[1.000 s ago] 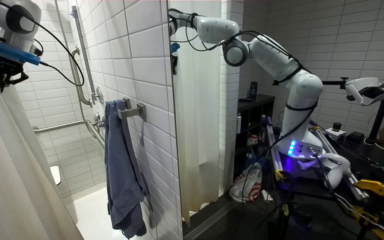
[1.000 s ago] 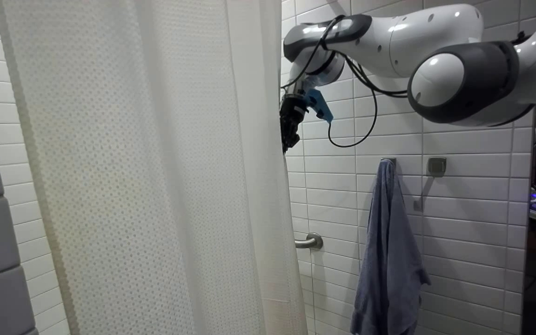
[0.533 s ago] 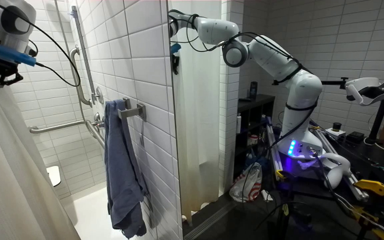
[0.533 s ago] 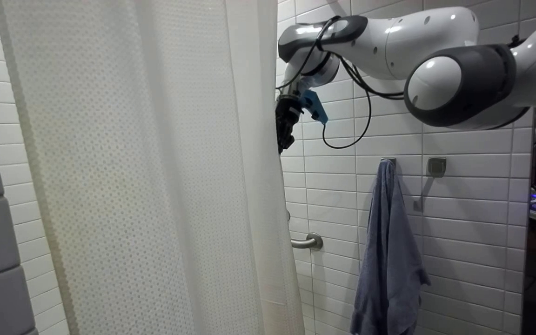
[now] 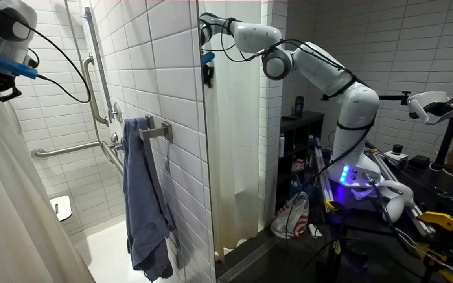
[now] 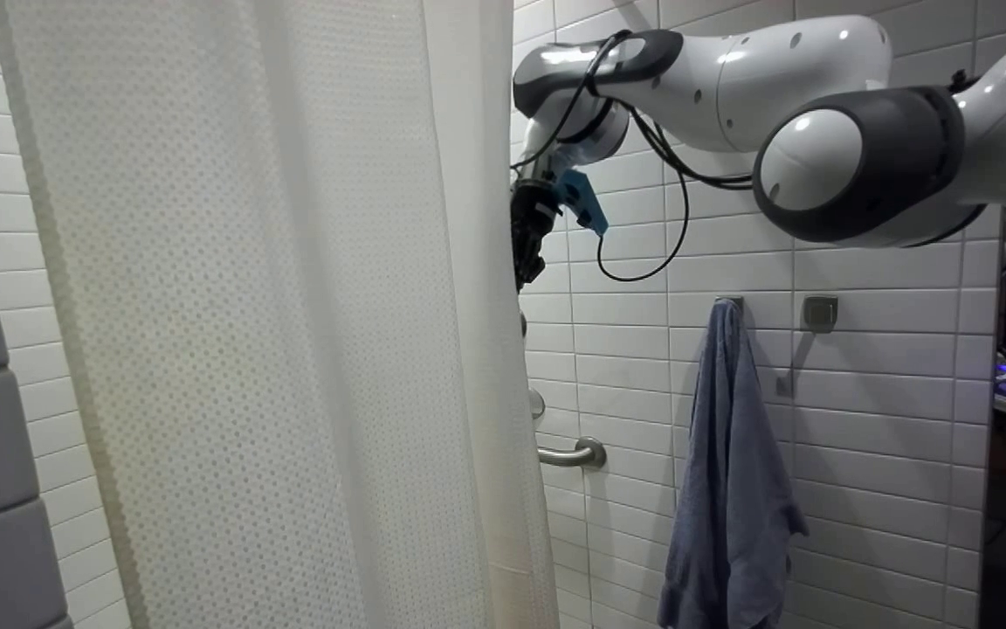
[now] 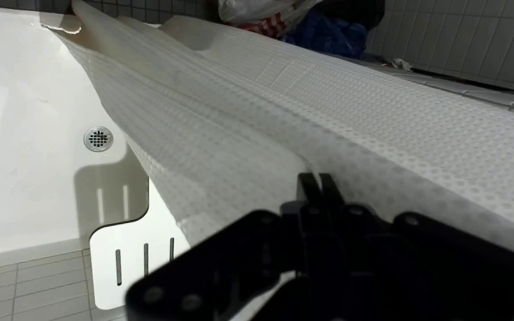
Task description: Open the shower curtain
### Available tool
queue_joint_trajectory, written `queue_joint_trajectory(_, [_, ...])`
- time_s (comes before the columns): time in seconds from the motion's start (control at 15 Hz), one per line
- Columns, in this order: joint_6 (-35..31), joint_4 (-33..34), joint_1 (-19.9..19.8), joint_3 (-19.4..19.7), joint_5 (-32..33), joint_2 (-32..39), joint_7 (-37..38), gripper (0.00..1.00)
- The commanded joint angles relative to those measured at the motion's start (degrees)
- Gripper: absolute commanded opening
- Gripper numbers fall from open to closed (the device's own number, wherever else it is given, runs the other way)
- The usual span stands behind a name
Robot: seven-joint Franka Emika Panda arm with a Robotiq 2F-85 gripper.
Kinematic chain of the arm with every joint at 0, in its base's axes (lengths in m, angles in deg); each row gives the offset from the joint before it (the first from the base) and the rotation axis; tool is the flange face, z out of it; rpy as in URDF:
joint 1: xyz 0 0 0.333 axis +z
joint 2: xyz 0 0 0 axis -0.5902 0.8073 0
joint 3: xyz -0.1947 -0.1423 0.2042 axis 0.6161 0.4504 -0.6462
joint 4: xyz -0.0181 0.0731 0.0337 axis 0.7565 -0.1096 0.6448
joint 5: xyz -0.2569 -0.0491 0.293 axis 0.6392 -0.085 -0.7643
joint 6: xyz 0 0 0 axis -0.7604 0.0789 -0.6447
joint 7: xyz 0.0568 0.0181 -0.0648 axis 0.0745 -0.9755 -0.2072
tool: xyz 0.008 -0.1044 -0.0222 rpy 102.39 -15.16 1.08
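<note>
Currently: claw [image 7: 317,178] clamped on a pleat of the shower curtain [image 7: 279,120]

Containers first. Black shelf unit [image 5: 311,118] in an exterior view: dark bottle [image 5: 299,106] upright on its top, white bottle [image 5: 281,145] and small red-and-white tub [image 5: 299,165] lower down, rest too dim to sort. White plastic bag [image 5: 293,216] with red print sits on the floor [image 5: 267,267] near the unit; can't tell what's inside. Wrist view has that bag at the top too, blue crumpled plastic [image 7: 328,38] just beside it. White shower pan [image 7: 20,102]: round drain [image 7: 98,138] in its base, shadow of a slotted white panel [image 7: 132,254] across it. Panel partly hidden by curtain and claw in wrist view.

Curtain: hangs in both exterior views, off-white, soft vertical folds. Wrist view: cloth spreads to both sides of the fingertips [image 7: 307,187] and drops away from them, lower end by the pan's rim. In an exterior view the claw is at the curtain's edge, partly hidden behind the cloth. Blue-grey towel [image 6: 730,472] hangs against the tiled wall [image 6: 625,349], well apart from the claw.

Claw: points down in both exterior views. Fingers together except for the pinched cloth, a thin pale strip of it showing between the two black tips. Pleat is gripped, fabric touching both pads.
</note>
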Motion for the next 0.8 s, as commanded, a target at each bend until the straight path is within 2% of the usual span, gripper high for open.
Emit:
queue_joint_trajectory(0.0, [2.2, 0.89, 0.38, 0.43, 1.36, 2.22, 0.07, 0.32])
queue_joint_trajectory(0.53, [3.35, 1.38, -5.67, 0.84, -0.13, 1.85, 1.73, 0.88])
queue_joint_trajectory(0.67, [3.16, 2.0, -6.89, 1.15, 0.51, 1.35, 1.67, 0.99])
queue_joint_trajectory(0.73, [3.2, 2.38, -7.32, 1.38, 0.99, 1.04, 1.51, 1.0])
